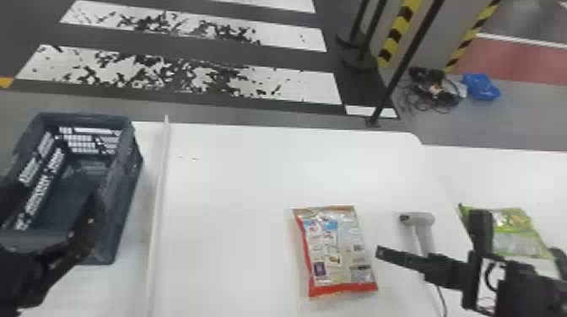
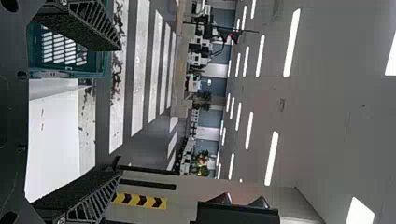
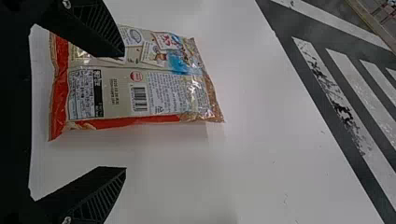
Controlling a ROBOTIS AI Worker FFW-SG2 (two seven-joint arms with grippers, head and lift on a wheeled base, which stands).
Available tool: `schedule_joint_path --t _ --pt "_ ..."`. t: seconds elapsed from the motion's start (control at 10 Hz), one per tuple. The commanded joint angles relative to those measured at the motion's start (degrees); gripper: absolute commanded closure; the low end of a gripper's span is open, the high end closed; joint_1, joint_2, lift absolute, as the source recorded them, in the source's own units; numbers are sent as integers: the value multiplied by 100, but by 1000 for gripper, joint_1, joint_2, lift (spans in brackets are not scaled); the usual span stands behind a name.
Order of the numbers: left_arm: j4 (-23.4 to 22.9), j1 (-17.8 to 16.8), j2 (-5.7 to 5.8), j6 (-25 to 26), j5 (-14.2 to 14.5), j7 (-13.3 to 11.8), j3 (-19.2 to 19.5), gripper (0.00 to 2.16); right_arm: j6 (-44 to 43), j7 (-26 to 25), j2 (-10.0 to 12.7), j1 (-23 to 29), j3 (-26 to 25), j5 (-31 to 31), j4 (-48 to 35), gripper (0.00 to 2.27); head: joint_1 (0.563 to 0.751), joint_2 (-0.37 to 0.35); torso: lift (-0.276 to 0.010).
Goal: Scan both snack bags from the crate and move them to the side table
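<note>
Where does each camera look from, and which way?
Head view: on the head, facing forward and down at crate, red-edged snack bag; left arm, right arm show.
Left wrist view: on left wrist, facing outward toward ceiling lights; left end effector shows.
Right wrist view: on right wrist, facing down at that bag; right end effector shows.
Head and right wrist share that bag.

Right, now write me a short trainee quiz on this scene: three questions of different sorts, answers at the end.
1. What lies between the red bag and the green bag? (a) a cup (b) the scanner (c) a bowl
2. True or false: the right pincer is open.
3. Fill in: the crate stands toward the robot's ____ side.

Key: 1 b; 2 true; 3 left.
</note>
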Motion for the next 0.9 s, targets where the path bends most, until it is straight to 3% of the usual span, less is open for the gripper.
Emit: schedule_joint_path --t 0.0,0.4,0.8 --pt "-28 26 2 0 -13 0 0 36 -82 314 -106 -450 210 257 583 49 695 -172 -29" --pt "-80 96 2 0 4 9 79 36 -1031 622 -211 -986 930 723 1655 53 695 -147 -29" --pt "-45 61 11 53 13 9 88 36 -1259 736 -202 -1083 1326 925 1857 83 695 -106 -29"
